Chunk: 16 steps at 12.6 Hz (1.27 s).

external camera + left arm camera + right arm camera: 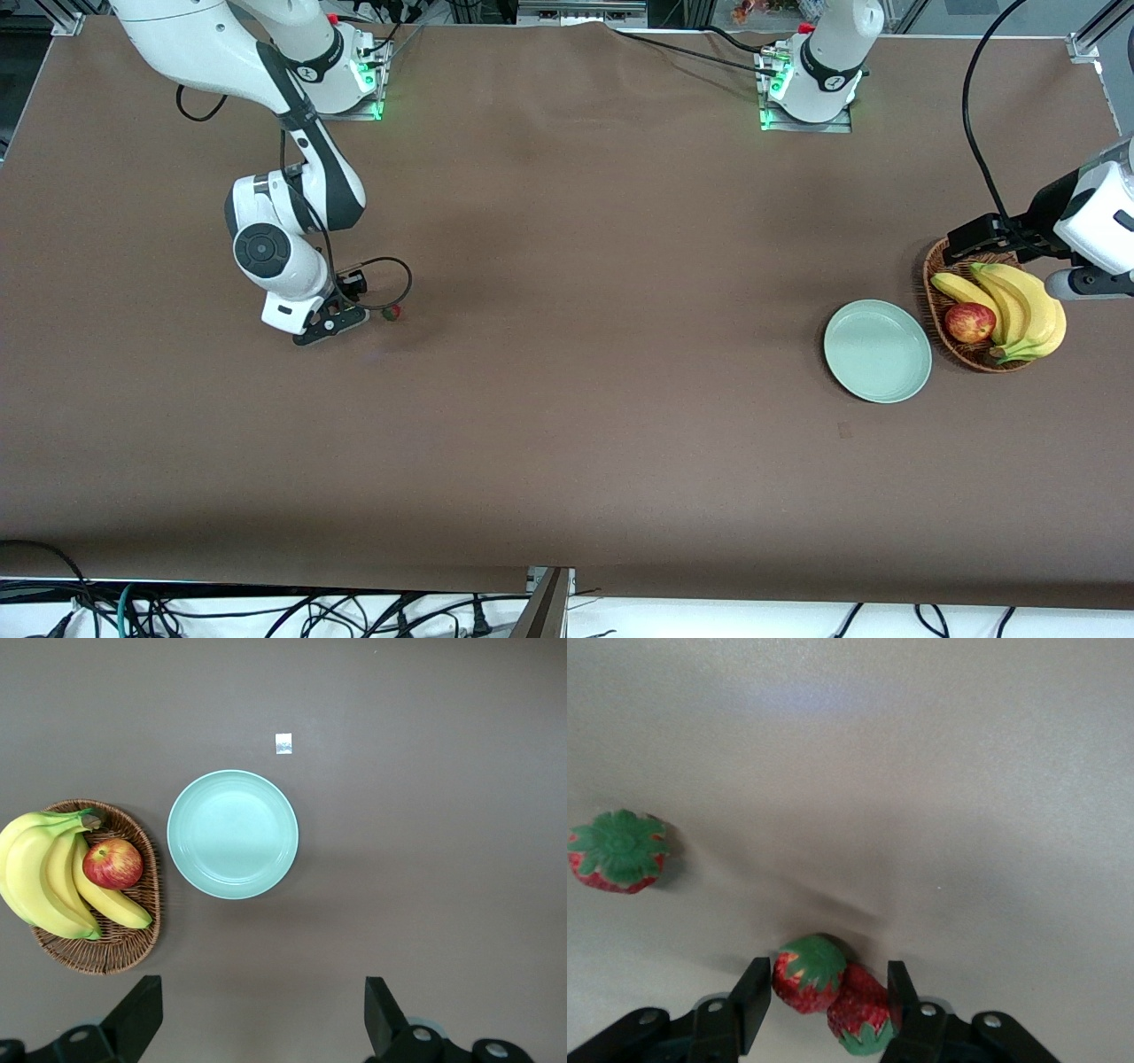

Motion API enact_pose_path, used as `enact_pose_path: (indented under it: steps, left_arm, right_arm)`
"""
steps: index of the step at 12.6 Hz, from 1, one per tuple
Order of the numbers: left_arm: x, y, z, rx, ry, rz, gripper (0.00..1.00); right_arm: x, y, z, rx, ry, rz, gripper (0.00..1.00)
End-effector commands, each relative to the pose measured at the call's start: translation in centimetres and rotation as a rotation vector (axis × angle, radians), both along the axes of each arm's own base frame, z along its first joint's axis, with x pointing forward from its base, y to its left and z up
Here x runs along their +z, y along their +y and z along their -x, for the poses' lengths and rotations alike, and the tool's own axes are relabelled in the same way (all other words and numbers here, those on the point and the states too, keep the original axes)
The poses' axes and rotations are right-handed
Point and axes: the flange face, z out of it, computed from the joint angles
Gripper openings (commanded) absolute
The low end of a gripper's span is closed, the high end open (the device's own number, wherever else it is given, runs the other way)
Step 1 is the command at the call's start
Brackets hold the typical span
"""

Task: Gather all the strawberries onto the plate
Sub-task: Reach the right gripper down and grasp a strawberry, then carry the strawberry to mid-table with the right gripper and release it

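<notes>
Two strawberries [808,974] [864,1014] lie side by side on the brown cloth between the fingers of my right gripper [827,983]. One finger [750,1001] touches the first berry and the other finger touches the second. A third strawberry [618,850] [391,311] lies apart, just beside the right gripper [341,321], toward the left arm's end of the table. The pale green plate [877,351] [232,835] sits bare toward the left arm's end. My left gripper [261,992] hangs open and holds nothing, high above the cloth beside the plate and basket.
A wicker basket [939,292] [115,957] with bananas [1019,310] and a red apple [969,322] stands right beside the plate. A small tag [283,743] lies on the cloth near the plate, nearer to the front camera.
</notes>
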Motion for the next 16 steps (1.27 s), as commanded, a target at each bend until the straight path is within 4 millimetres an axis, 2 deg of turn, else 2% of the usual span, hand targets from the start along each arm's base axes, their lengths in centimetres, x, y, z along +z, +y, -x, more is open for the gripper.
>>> enact_pose_path:
  steps: [1, 4, 5, 8, 10, 11, 13, 14, 16]
  left_arm:
    - [0.4, 0.1, -0.3, 0.013, -0.003, 0.01, 1.0]
    - [0.4, -0.1, -0.3, 0.01, -0.003, 0.01, 1.0]
    - [0.4, 0.0, -0.3, 0.01, -0.003, 0.01, 1.0]
    - [0.4, 0.0, -0.3, 0.01, -0.003, 0.01, 1.0]
    - [0.4, 0.0, -0.3, 0.01, -0.003, 0.01, 1.0]
    - [0.3, 0.1, -0.4, 0.013, -0.001, 0.01, 1.0]
    - [0.4, 0.0, -0.3, 0.01, -0.003, 0.01, 1.0]
    - [0.4, 0.1, -0.3, 0.011, -0.003, 0.01, 1.0]
    - [0.4, 0.0, -0.3, 0.01, -0.003, 0.01, 1.0]
  right_arm:
    - [-1.4, 0.5, 0.6, 0.016, 0.025, 0.002, 0.48]
    - [-1.7, 0.5, 0.6, 0.011, 0.028, 0.001, 0.32]
    - [-1.7, 0.4, 0.6, 0.004, 0.028, 0.0, 0.22]
    - [-1.7, 0.4, 0.5, -0.01, 0.03, 0.002, 0.14]
    - [-0.8, 0.6, 0.2, -0.031, 0.019, -0.005, 0.12]
    - [0.3, 0.6, -0.2, -0.036, 0.018, -0.005, 0.12]
    - [3.1, 1.2, -2.4, -0.076, 0.046, -0.015, 0.12]
    - [4.9, 2.2, -3.7, -0.095, 0.06, -0.039, 0.12]
    - [8.4, 5.6, -5.8, -0.112, 0.075, -0.094, 0.13]
